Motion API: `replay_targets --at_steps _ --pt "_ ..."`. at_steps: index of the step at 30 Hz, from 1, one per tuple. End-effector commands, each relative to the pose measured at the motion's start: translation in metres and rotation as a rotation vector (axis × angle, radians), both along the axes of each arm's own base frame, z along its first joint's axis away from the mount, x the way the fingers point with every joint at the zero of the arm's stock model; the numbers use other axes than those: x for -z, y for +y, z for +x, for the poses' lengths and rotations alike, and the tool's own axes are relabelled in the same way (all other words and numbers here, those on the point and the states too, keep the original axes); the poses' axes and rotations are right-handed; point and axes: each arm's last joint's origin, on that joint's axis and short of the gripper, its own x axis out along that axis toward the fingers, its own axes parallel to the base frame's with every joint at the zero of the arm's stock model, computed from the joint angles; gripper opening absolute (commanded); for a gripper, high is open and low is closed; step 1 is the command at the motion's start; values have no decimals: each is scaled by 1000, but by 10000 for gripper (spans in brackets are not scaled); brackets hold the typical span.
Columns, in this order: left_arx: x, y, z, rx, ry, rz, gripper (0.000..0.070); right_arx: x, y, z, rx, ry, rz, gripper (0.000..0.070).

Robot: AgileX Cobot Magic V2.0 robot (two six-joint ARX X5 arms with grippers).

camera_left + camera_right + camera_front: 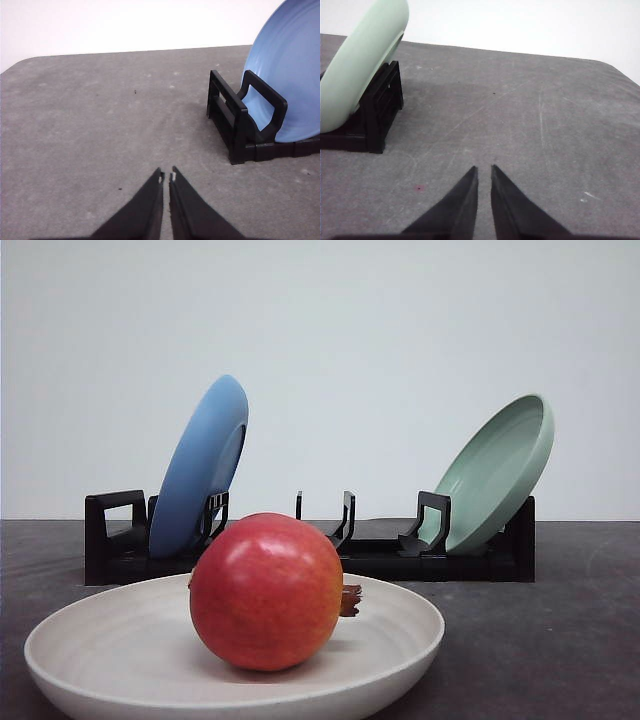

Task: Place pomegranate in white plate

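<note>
Pomegranate (265, 590) resting in white plate (90, 650) at the bench's near edge, black rack (380, 558) behind holding tilted blue plate (200, 465) and green plate (497, 472), left gripper (166, 177) and right gripper (484, 170) nearly closed, empty, over bare grey bench (100, 125) beside the rack's ends.

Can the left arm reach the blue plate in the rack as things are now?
Probably yes: bare table lies between the left gripper, shut and empty, and the blue plate, standing in the black rack.
</note>
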Motion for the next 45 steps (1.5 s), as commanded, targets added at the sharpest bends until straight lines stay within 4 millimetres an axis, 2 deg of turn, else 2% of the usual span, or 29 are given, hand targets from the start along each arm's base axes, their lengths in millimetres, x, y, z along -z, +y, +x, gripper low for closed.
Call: replay_targets --at_steps 1,45 --pt "4 0 0 -4 14 10 0 2 0 0 3 12 23 45" --pt "4 0 0 -4 14 10 0 0 0 0 4 -11 30 45"
